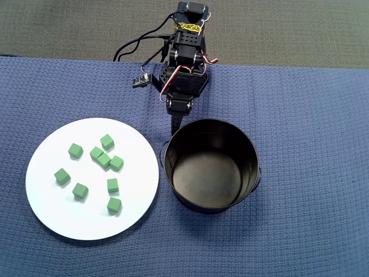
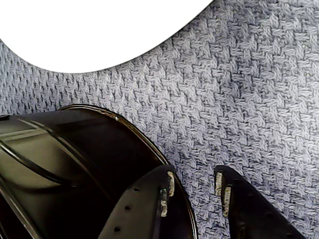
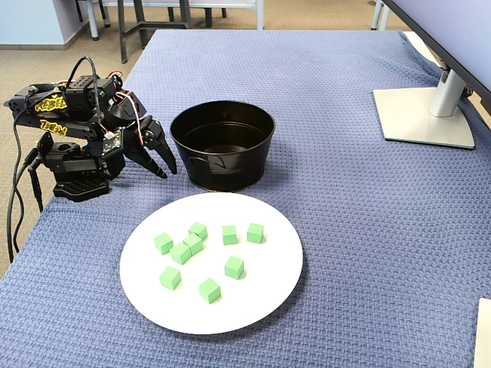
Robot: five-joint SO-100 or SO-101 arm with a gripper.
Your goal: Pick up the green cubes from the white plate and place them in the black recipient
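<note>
Cubes point(image 1: 98, 167) clear of plate point(image 1: 52, 213) rim

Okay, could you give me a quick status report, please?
Gripper open, empty, beside black recipient. Nine green cubes on white plate. Recipient empty. Path clear.

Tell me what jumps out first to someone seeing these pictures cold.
The eye lands on the white plate on the blue cloth, left of centre in the overhead view, with nine green cubes scattered on it, two touching. Right beside it stands the black recipient, its inside showing nothing. Behind the pot the arm sits folded low, its gripper open, empty and pointing down near the pot's wall.
</note>
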